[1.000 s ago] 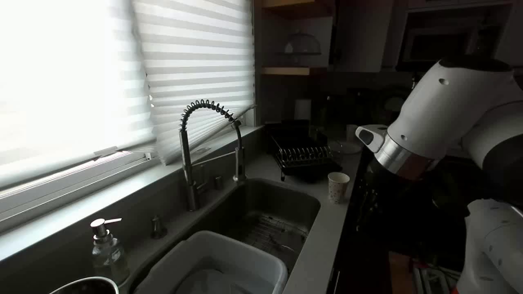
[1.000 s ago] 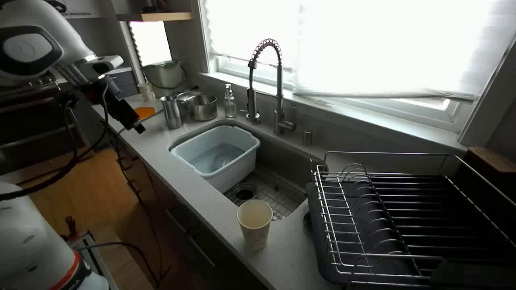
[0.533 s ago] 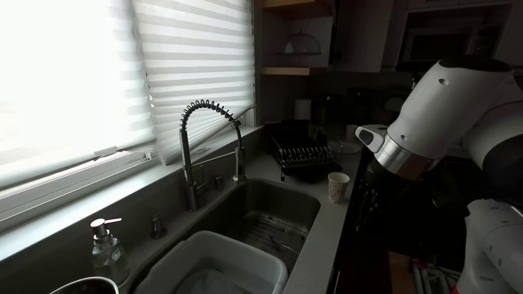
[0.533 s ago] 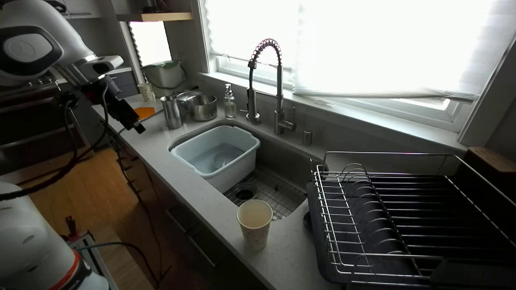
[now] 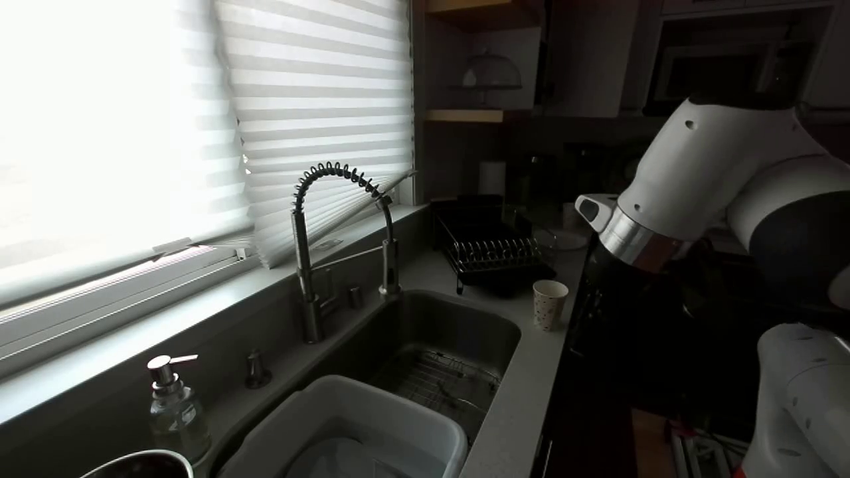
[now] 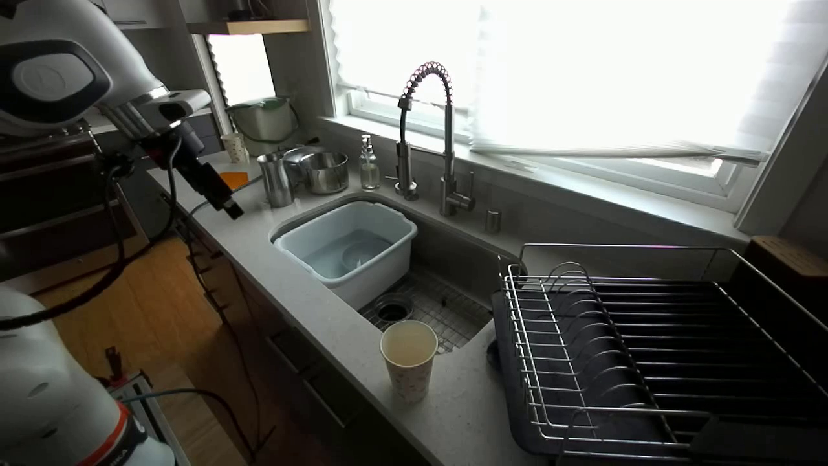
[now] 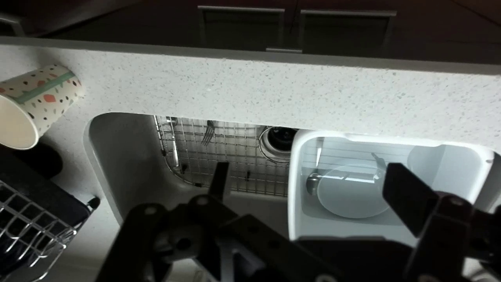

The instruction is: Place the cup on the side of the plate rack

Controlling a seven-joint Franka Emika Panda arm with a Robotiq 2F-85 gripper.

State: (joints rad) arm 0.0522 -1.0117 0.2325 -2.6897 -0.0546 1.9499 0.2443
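Speckled countertop (image 7: 242, 86) is crossing the wrist view; cup (image 7: 45, 96) is standing upper left; plate rack (image 7: 35, 219) is sitting lower left; gripper (image 7: 308, 166), at bottom, is holding jaws spread.

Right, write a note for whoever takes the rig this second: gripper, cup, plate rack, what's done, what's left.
Gripper: open, fingers wide apart, holding nothing.
Cup: upright on the counter beside the sink, near the plate rack but apart from it.
Plate rack: on the counter past the sink's end.
Done: nothing that shows; the cup is neither held nor against the rack.
To do: grasp the cup, set it at the rack's side, release.
Mind: another cup stands beyond the sink's other end; probably not ours.
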